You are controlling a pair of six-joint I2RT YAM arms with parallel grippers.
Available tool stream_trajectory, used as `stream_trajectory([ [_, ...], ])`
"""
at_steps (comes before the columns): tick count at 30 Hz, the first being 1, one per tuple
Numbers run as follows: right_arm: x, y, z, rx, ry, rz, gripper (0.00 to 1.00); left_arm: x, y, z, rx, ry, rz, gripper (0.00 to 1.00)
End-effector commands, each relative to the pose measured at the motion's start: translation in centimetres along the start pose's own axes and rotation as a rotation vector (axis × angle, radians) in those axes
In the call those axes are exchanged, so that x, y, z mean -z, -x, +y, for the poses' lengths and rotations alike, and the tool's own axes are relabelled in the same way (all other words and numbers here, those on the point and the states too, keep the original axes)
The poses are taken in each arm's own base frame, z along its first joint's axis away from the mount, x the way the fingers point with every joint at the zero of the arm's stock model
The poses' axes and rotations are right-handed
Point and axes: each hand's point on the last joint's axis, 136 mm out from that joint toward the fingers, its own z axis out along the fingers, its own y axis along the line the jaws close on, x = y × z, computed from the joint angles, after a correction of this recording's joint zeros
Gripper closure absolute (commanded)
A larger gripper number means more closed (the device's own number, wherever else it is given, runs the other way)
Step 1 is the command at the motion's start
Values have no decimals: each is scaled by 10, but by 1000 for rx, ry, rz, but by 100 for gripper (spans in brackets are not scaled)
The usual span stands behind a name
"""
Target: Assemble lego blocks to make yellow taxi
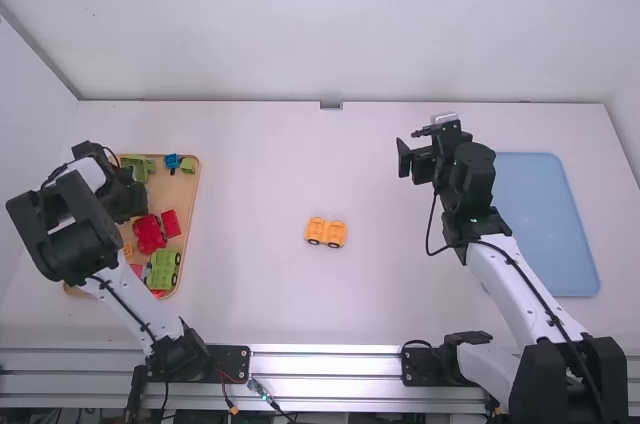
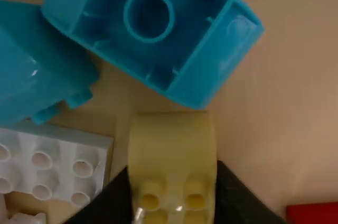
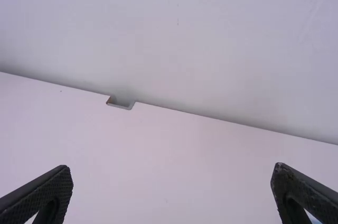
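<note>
The wheeled base [image 1: 326,232] is set midway between the table's [image 1: 260,174] side edges, a yellow block [image 2: 172,142] is clamped by the left gripper [image 2: 172,169] over the tray [image 1: 190,194], the right gripper [image 3: 171,170] is spread wide, and the body seemingly remains to be built.

On the white tabletop [image 1: 260,164], an orange wheeled toy base [image 1: 326,232] sits near the middle. To the left, a wooden tray [image 1: 194,194] holds red blocks [image 1: 149,233], green blocks [image 1: 163,269] and a blue block [image 1: 172,161], with the left hand [image 1: 125,196] over it. The right hand [image 1: 409,148] is above the tabletop, left of a flat blue tray [image 1: 545,224].
</note>
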Motion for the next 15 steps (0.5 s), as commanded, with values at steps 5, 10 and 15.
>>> stream_trajectory([
  [5,-1,15,0,2,1,-30,1,0,0,1,50,-1,12,88],
  [10,-1,15,0,2,1,-30,1,20,16,-11,67,-31,-25,94],
  [15,-1,15,0,2,1,-30,1,48,29,-42,-2,-55,-89,98],
])
